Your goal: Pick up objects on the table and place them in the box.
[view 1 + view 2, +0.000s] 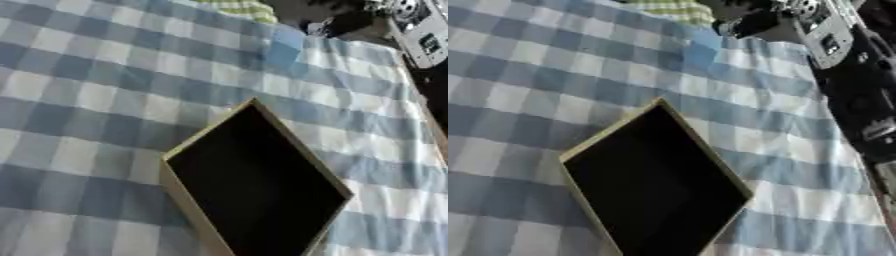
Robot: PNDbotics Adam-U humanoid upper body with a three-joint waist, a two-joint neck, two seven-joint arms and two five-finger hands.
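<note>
Toward six o'clock on the blue-and-white checked tablecloth (105,100) lies the box (654,187), tan-rimmed, dark inside, open side up, well apart from the robot's right arm (829,35), which comes in at one o'clock. Its right hand (750,22) is a dark blur beside a green checked thing (677,10), and I cannot tell how its fingers stand. No writing is legible, and only the right eye view shows the arm's black length down the right edge.

An open tan-rimmed box (179,185) (dark inside) lies skewed near the checked table's lower edge.
</note>
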